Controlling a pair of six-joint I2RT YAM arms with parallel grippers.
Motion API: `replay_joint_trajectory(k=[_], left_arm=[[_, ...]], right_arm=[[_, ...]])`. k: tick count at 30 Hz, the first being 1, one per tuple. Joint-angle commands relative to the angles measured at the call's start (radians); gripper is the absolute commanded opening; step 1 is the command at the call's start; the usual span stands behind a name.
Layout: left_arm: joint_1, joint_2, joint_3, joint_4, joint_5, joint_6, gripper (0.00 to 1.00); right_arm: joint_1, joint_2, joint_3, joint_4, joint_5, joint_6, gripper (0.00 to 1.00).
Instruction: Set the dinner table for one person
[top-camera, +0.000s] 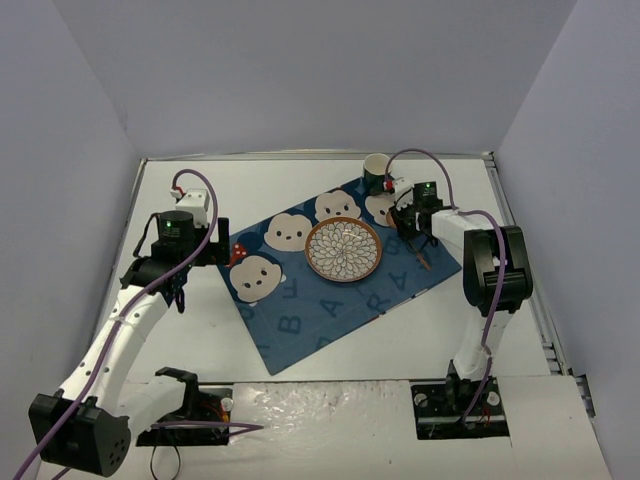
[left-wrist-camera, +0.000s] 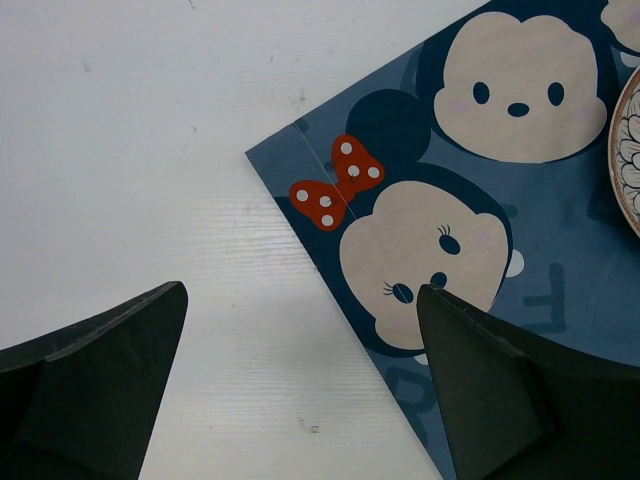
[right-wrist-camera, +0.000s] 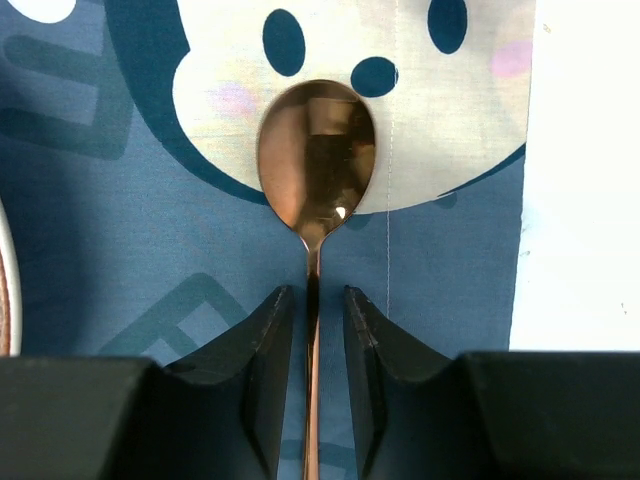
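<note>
Right jaws, pointing down and slightly parted, straddle the spoon (right-wrist-camera: 317, 150); left jaws hover spread wide, empty.

You had open table (top-camera: 215, 185) left of the mat (top-camera: 310, 312), plate (top-camera: 343, 249) blocking its middle, cup (top-camera: 376, 167) at its far corner.

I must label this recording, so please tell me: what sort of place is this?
Probably a robot test booth, not a home: plain pale walls box in the large flat white tabletop, and two white robot arms are bolted at its near edge.
</note>
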Motion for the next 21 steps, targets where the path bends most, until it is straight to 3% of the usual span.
replay_joint_trajectory(k=[1, 10, 15, 17, 21], left_arm=[[-0.003, 0.006, 0.045, 0.058, 0.005, 0.011, 0.97], [-0.003, 0.009, 0.046, 0.057, 0.014, 0.008, 0.97], [-0.003, -0.003, 0.053, 0.053, 0.022, 0.004, 0.97], [-0.003, -0.005, 0.056, 0.045, 0.023, 0.000, 0.97], [-0.004, -0.005, 0.067, 0.029, 0.024, -0.002, 0.97]], right_arm=[[-0.008, -0.004, -0.016, 0.002, 0.022, -0.034, 0.26], [-0.009, -0.146, -0.052, 0.007, 0.043, 0.030, 0.29], [-0.063, -0.331, -0.133, 0.044, 0.245, 0.263, 0.41], [-0.126, -0.395, -0.177, 0.059, 0.303, 0.338, 0.51], [-0.252, -0.458, -0.290, 0.083, 0.377, 0.505, 0.57]])
